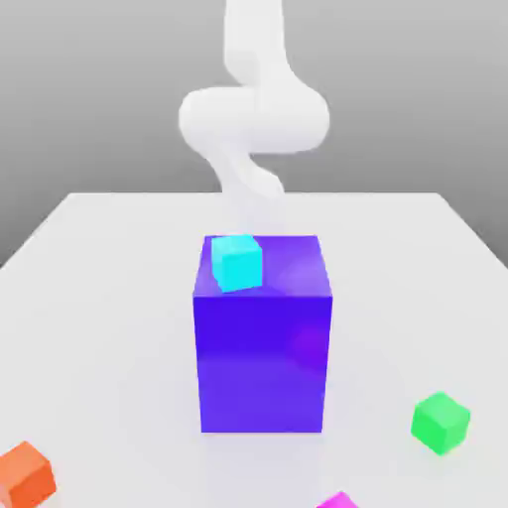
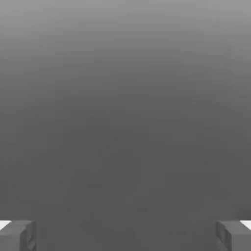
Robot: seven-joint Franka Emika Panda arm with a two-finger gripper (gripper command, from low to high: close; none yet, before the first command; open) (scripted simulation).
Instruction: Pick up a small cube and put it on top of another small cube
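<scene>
Cyan cube (image 1: pixel 236 262) sits on top of the tall purple block (image 1: pixel 262 357), centre frame, toward its upper-left corner. Green cube (image 1: pixel 441 423) lower right, orange cube (image 1: pixel 26 476) lower left, both on white table (image 1: pixel 99 298). Gripper (image 2: pixel 125 235) fingers (image 2: pixel 17 234) wide apart, holding nothing.

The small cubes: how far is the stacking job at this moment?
Done: nothing; no small cube sits on another. The cyan cube rests on the big purple block; the green cube and orange cube lie apart on the table. In hand: nothing, the tool is open. Left: grasp, lift, stack.
</scene>
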